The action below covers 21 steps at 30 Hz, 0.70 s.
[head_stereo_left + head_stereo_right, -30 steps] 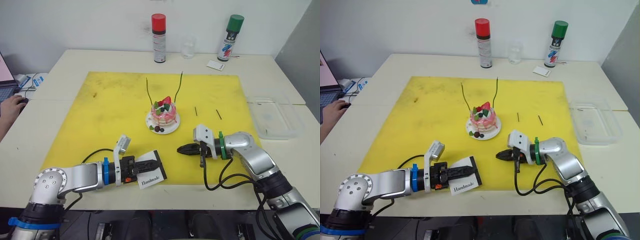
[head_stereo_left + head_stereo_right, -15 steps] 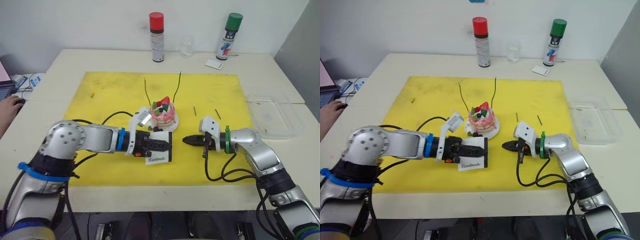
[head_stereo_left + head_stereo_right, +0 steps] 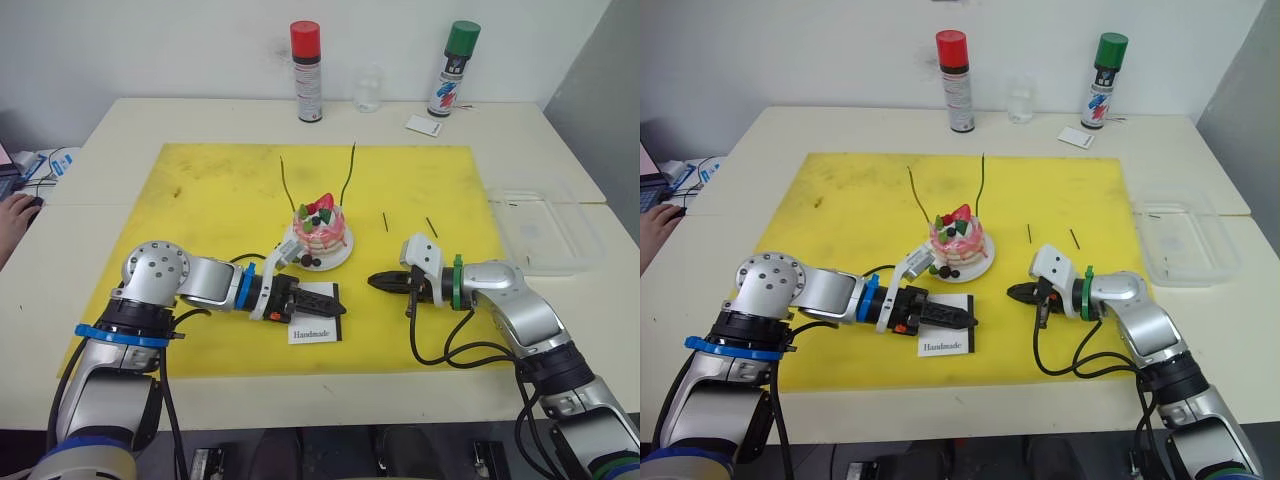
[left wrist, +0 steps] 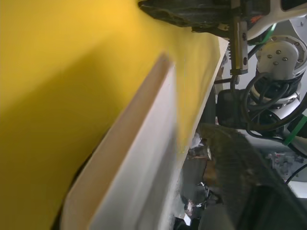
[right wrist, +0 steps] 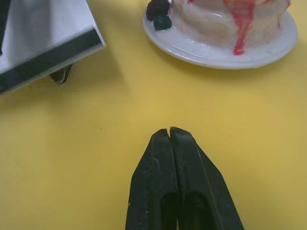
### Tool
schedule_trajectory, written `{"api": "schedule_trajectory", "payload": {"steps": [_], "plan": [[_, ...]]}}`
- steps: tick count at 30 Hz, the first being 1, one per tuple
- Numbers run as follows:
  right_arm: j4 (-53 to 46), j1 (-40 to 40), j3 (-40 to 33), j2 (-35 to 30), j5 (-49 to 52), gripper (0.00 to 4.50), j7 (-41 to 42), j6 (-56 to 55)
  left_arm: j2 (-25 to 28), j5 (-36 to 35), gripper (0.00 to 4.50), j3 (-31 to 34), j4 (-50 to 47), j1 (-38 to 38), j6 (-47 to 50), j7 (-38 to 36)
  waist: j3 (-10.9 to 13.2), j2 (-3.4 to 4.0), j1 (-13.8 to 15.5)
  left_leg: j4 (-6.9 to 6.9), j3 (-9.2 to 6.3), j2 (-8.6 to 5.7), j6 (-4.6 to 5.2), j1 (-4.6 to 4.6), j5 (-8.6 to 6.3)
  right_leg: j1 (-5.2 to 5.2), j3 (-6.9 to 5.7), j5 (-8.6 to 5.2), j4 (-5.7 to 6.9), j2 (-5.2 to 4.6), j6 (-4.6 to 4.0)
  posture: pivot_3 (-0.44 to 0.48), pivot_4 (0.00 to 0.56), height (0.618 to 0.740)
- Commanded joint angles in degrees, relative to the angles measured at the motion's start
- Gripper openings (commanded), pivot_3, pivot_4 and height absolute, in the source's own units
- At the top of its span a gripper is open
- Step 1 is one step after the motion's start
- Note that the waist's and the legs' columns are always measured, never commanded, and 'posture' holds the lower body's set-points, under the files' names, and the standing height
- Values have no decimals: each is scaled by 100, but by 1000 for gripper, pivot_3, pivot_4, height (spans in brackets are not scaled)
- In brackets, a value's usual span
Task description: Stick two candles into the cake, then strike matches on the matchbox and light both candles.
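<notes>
The pink-and-white cake sits on its white plate mid-mat, with two thin green candles standing up from it. Right of the plate, two short dark matches lie on the mat. In front of the cake the white "Handmade" matchbox leans tilted on the mat between the fingers of my left gripper. In the left wrist view one finger stands off the matchbox, so the jaws are open. My right gripper is shut and empty, pointing at the matchbox and cake.
A yellow mat covers the table. At the back stand a red-capped spray can, a clear glass, a green-capped can and a small white card. A clear plastic tray lies right. A person's hand rests far left.
My left arm carried the matchbox from the mat's front edge to just in front of the cake, and its jaws have parted. The right gripper edged slightly toward the cake.
</notes>
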Motion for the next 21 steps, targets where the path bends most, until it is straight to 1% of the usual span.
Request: {"api": "schedule_trajectory", "payload": {"steps": [1,3,9,12,14,15,18,21], "plan": [[-146,-44,-63,21,30,0,-28,-39,308,-466,3859,23,101,68,64,318,0,0,-6,0,0,0,0,0,0,0,0,0,0,0,0,0,150,740],[-127,-42,-58,39,21,0,-27,-58,393,-725,4383,-37,154,102,64,565,0,0,-16,0,0,1,0,2,0,0,1,0,0,0,0,0,150,740],[-192,21,-33,40,25,0,4,-66,514,-1403,4383,-70,402,109,23,1400,0,0,-16,0,-1,1,0,8,0,5,1,1,3,0,0,0,150,740],[-220,52,-37,25,23,0,8,-66,802,-2010,4383,-181,422,195,-158,1784,0,0,-27,0,-2,2,0,10,0,6,1,1,4,1,-1,0,150,740],[-247,77,-40,18,23,0,3,-63,1068,-2569,4383,-352,287,319,-399,2019,0,0,-46,-1,-1,4,0,11,0,5,3,1,5,1,-1,0,150,740],[-256,87,-40,16,23,0,0,-62,1174,-2736,4383,-401,198,391,-489,2061,0,0,-47,-1,-2,5,0,12,0,5,3,1,5,2,-1,0,150,740],[-278,113,-37,21,24,0,-12,-60,1317,-2843,4383,-364,-37,686,-705,2087,0,0,-24,-2,-1,4,-1,12,0,5,3,1,5,0,-1,0,150,740],[-274,120,-31,34,21,0,-15,-66,1277,-2843,4383,-244,-265,964,-938,2139,0,0,-15,-1,2,3,-2,13,1,9,2,1,3,-2,-1,0,150,740]]}}
